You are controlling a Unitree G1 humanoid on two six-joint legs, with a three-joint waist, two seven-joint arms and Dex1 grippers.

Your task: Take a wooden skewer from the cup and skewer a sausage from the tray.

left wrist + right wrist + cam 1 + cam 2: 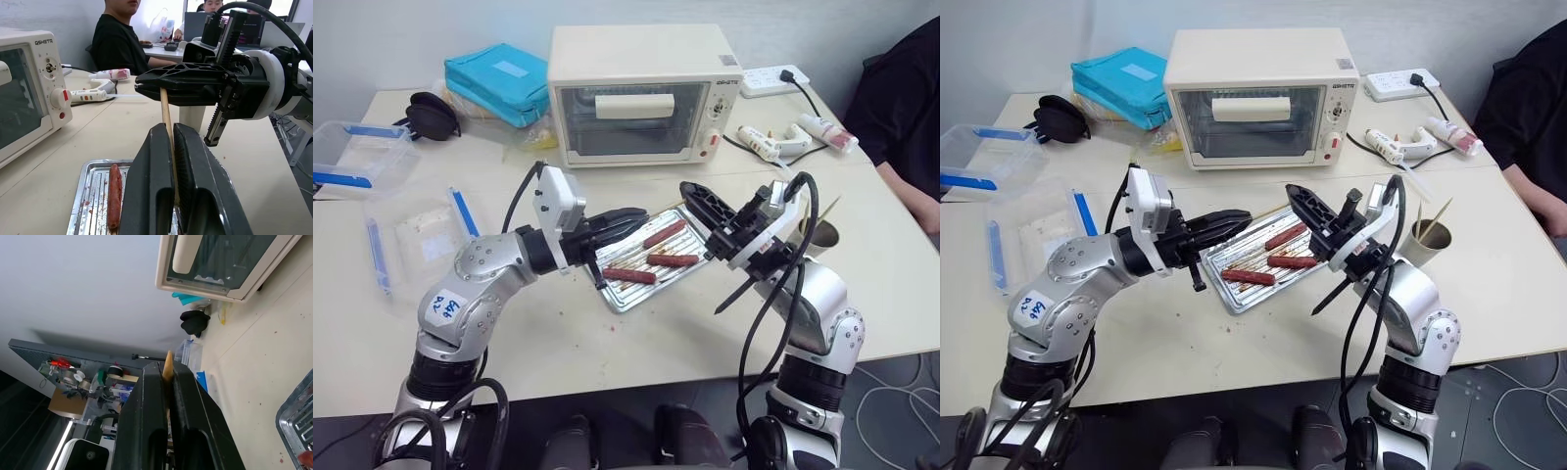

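Both grippers pinch one wooden skewer [165, 110] above the tray [1234, 294], mid hand-over.

The left gripper [172, 134] is clamped on the lower stretch of the stick and the right gripper [146, 88] is clamped on its upper end, so the skewer spans the gap between them. Three sausages [1289, 261] lie loose in the tray, which sits near the middle of the desk [1489, 294], in front of the toaster oven [1258, 93]. The cup [1427, 242] stands towards the desk's right edge, behind the right arm. To do this step well, one gripper should probably let go before either arm shifts, or the thin stick may snap. Bare desk lies between the tray and the near edge; the oven closes off the far side.
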